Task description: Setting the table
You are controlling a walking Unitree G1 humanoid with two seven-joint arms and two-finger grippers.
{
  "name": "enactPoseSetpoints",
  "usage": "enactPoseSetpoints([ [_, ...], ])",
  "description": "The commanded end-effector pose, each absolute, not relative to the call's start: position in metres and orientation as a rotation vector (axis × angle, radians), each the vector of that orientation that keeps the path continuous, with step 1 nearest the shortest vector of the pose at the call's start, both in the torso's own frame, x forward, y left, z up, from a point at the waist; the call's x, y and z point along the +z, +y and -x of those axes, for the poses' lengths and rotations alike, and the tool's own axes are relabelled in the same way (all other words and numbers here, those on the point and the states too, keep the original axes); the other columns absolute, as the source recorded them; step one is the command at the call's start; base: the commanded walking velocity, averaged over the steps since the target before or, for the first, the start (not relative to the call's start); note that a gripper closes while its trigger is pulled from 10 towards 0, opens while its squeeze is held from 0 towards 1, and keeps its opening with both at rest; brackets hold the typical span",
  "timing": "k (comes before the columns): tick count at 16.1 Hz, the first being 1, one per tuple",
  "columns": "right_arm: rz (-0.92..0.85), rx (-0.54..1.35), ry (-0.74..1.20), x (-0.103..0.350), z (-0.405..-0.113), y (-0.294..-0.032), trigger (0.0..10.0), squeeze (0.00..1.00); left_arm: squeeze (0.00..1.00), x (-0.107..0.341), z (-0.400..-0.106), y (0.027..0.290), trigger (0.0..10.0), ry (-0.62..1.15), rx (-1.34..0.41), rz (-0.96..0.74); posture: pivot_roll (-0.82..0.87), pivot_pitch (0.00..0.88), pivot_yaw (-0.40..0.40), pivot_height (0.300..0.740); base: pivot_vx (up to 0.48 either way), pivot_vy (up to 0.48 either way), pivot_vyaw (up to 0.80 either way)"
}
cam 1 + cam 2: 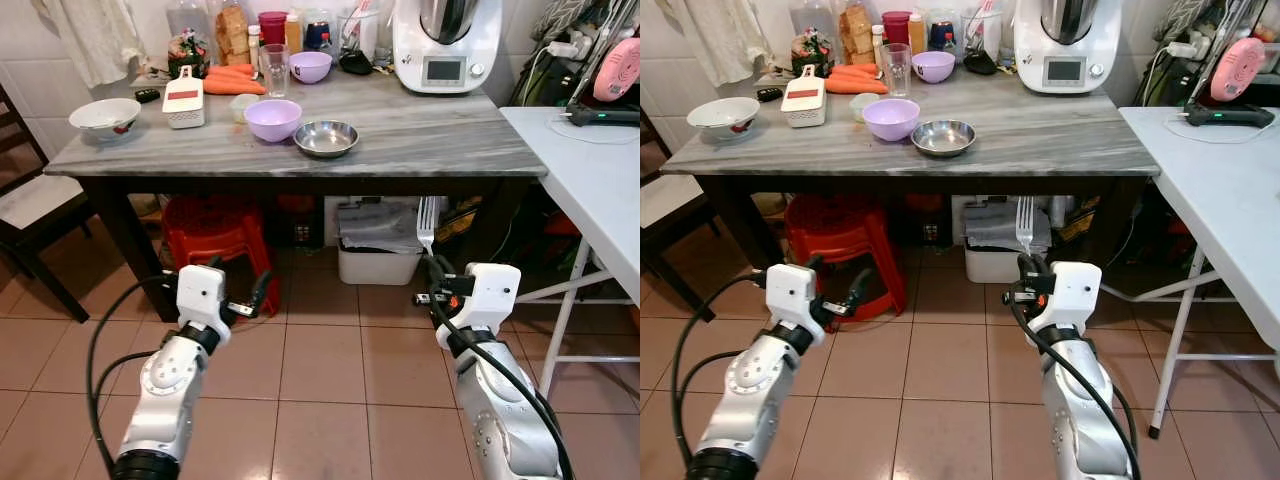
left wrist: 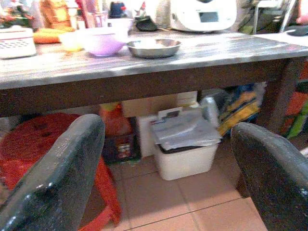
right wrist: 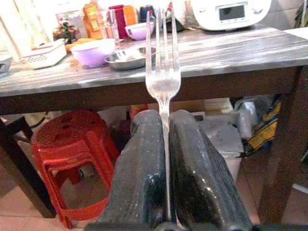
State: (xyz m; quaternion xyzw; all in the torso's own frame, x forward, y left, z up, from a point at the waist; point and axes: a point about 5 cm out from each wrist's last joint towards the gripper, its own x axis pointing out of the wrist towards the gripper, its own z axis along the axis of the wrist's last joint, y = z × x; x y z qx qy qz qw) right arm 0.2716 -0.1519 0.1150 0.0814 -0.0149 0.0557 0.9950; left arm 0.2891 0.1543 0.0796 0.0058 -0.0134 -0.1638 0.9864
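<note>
The right hand (image 1: 432, 262) is pinched tight on the handle of a fork (image 1: 427, 222), which lies about level with its prongs pointing forward, in front of the worktop (image 1: 420, 135) and a little above the height of its top. In the right wrist view the two fingers (image 3: 139, 178) press together on the fork's stem, and most of the handle is hidden between them. The left hand (image 1: 240, 300) is spread wide with nothing in it, held high over the tiled floor (image 1: 320, 370), at about the height of the worktop; in its wrist view both fingers (image 2: 57, 178) are cut off by the picture's edge.

On the worktop a steel bowl (image 1: 326, 137) sits just beside a lilac bowl (image 1: 272, 119), near the front edge. Behind them are a drinking glass (image 1: 274, 68), a second lilac bowl (image 1: 311, 66), carrots (image 1: 232, 80), a white grater (image 1: 184, 98) and a white kitchen machine (image 1: 446, 42) whose top is cut off. A white patterned bowl (image 1: 104, 117) lies towards the left end. The jars along the wall are crowded together.

Under the worktop, partly in shade, stand a red stool (image 1: 212, 240) and a white bin (image 1: 378, 245). A white folding table (image 1: 590, 180) stands to the right.
</note>
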Motion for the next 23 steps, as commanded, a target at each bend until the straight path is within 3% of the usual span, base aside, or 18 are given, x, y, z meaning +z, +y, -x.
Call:
enactPoseSetpoints([
  [1, -0.156, 0.094, -0.05, 0.119, -0.272, -0.157, 10.0, 0.0, 0.0, 0.082, -0.29, 0.151, 10.0, -0.037, -0.357, -0.021, -0.01, 0.0, 0.028, 0.74, 0.247, 0.0, 0.0],
  [23, -0.142, 0.097, -0.05, 0.118, -0.272, -0.159, 10.0, 0.0, 0.0, 0.079, -0.287, 0.141, 10.0, -0.043, -0.405, 0.013, -0.02, 0.0, 0.021, 0.74, 0.412, 0.0, 0.0],
])
